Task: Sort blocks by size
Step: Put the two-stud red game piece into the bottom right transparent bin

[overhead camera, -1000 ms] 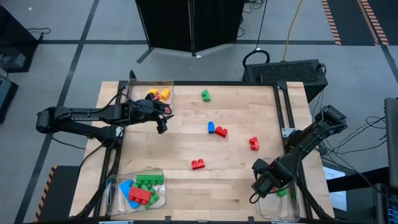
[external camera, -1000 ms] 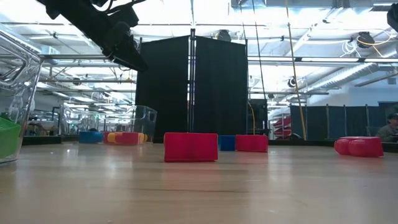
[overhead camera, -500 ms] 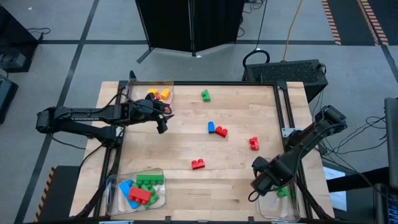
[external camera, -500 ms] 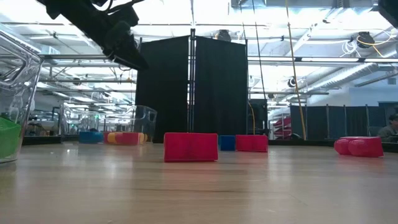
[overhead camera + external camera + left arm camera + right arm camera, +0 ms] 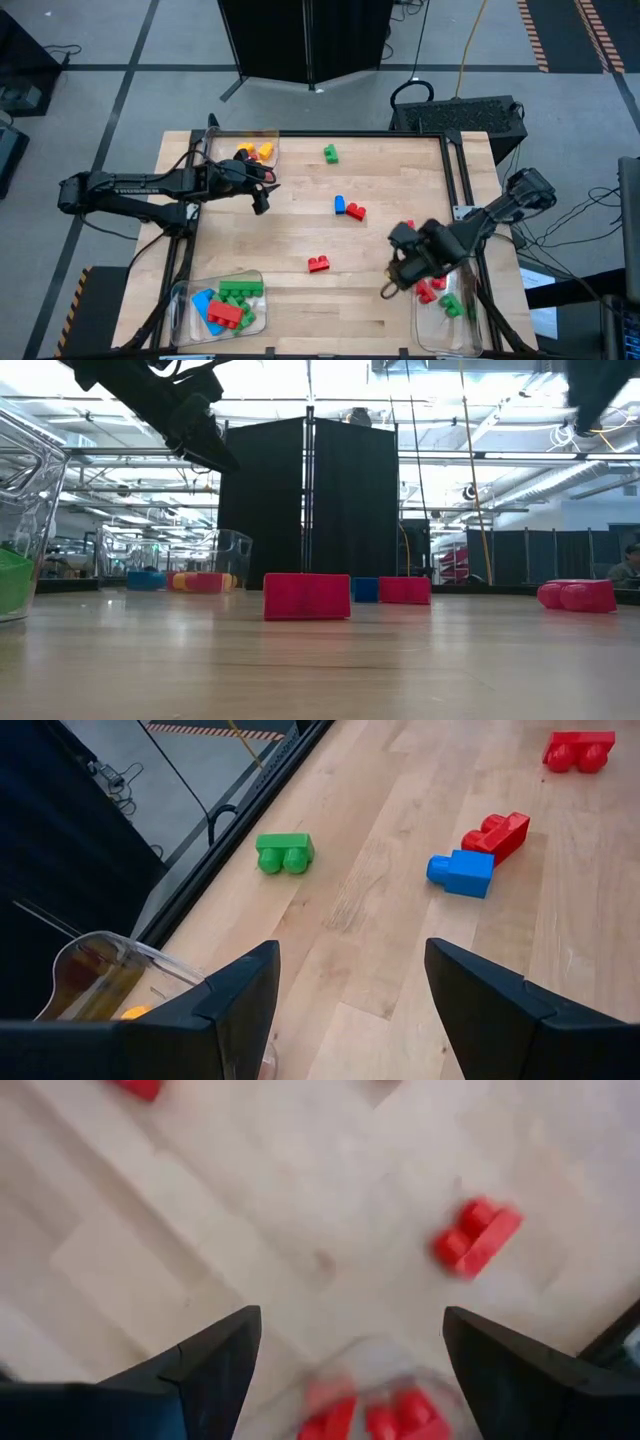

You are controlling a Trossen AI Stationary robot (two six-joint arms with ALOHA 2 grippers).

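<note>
Blocks sat split between loose ones on the tabletop (image 5: 300,230) and three clear trays at its corners. Loose: green block (image 5: 330,153) near the far edge, blue block (image 5: 340,205) touching a red block (image 5: 356,212) around the middle, another red block (image 5: 318,264) nearer the front edge. One more red block (image 5: 477,1236) showed in the right wrist view, on bare wood just beyond the right tray.

Far-left tray (image 5: 246,148) held orange and yellow blocks. Near-left tray (image 5: 190,296) held green, red and blue blocks, long ones among them. Near-right tray (image 5: 432,325) held red blocks and a green one.

Left pincer (image 5: 260,196) hung above the tabletop just beside the far-left tray, fingers spread wide with nothing between them. Its wrist camera looked out over the green block (image 5: 284,852), the blue block (image 5: 461,873) and the red block (image 5: 495,834) next to it, plus a farther red block (image 5: 578,750).

Right pincer (image 5: 392,282) was over the tabletop just beside the near-right tray, between that tray and the front red block. Fingers were apart and empty in its wrist view, with the tray's red blocks (image 5: 372,1412) visible between them below.

Low view: front red block (image 5: 306,596) was closest, blue block (image 5: 365,589) and red block (image 5: 405,590) behind it, another red block (image 5: 577,595) off to the side.
</note>
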